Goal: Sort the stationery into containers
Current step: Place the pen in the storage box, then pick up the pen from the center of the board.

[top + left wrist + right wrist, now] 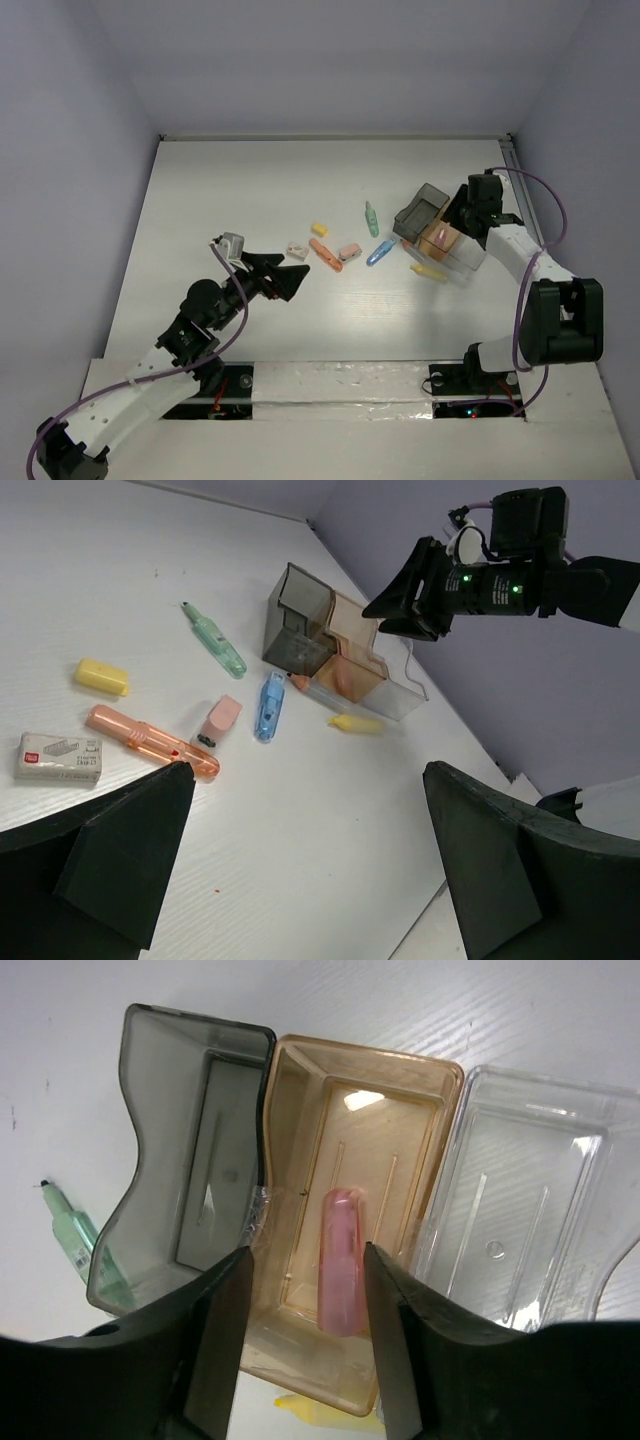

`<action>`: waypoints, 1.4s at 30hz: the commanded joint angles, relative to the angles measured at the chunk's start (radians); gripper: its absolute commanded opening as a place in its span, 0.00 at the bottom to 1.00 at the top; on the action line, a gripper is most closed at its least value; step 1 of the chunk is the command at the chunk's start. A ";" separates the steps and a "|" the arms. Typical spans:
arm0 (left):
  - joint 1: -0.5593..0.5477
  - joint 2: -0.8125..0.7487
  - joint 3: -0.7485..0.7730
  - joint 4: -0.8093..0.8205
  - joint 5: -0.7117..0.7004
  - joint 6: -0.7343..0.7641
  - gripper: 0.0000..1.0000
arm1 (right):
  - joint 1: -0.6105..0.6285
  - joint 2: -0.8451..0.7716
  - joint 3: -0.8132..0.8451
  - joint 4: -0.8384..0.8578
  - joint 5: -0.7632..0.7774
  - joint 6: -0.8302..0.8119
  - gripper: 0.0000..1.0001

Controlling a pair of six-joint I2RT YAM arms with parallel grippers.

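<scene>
Right gripper [305, 1255] is over the tan bin [400, 1070], jaws part-open, gripping nothing. 1 pink piece [340, 1270] lies flat in that bin, between the fingers. Left gripper [285, 275] is wide open and empty, near the orange piece [326, 256] and staple box [297, 249]. Green piece [372, 220], blue piece [378, 254] and yellow piece [429, 271] lie loose on the table [250, 180].

The bins [160, 1110] below the right pincer [307, 1260] are glossy see-through plastic: smoky, tan, clear. The pink piece [340, 1260] under it looks smooth and translucent.
</scene>
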 commanded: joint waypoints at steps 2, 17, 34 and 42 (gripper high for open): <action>0.003 0.021 -0.001 0.075 0.021 0.013 0.99 | -0.006 -0.037 0.086 -0.022 0.005 -0.037 0.57; 0.003 0.119 0.022 0.092 0.001 -0.013 0.99 | 0.415 -0.077 0.066 0.007 -0.237 -0.084 0.13; 0.003 -0.012 -0.009 -0.147 -0.162 -0.071 0.88 | 0.658 0.409 0.463 -0.100 -0.303 -0.276 0.50; 0.003 -0.068 -0.021 -0.220 -0.200 -0.108 0.80 | 0.696 0.601 0.646 -0.239 -0.241 -0.339 0.56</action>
